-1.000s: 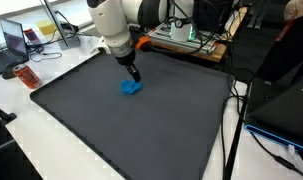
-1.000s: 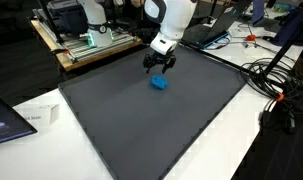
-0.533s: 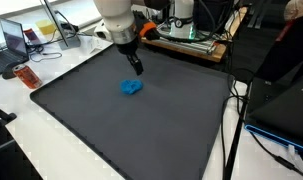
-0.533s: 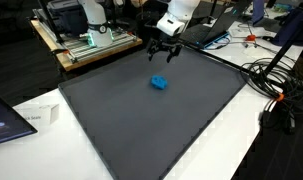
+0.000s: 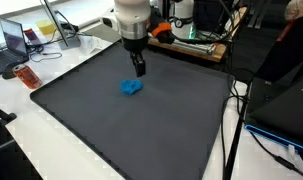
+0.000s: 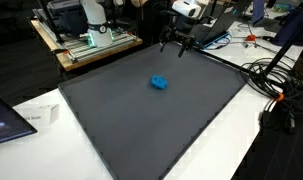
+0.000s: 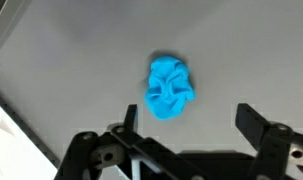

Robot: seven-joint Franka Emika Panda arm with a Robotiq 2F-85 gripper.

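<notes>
Lifted clear since a second ago, gripper [image 5: 139, 70] hangs at 1 o'clock of cloth [image 5: 132, 87], jaws spread and empty. Cloth already lies released, mid-mat [image 5: 111, 135]; nothing left in hand.

The light is even and rather bright, and it seems to come from above. In both exterior views the dark mat [image 5: 111, 130] under the pincer [image 5: 139, 70] takes only a faint, soft sheen. In the wrist view the same surface looks pale and washed out. The blue cloth [image 7: 171, 88] just ahead of the pincer is a little soft, and the fingers [image 7: 253, 125] are dark, unsharp shapes. All pictures are small and grainy.
</notes>
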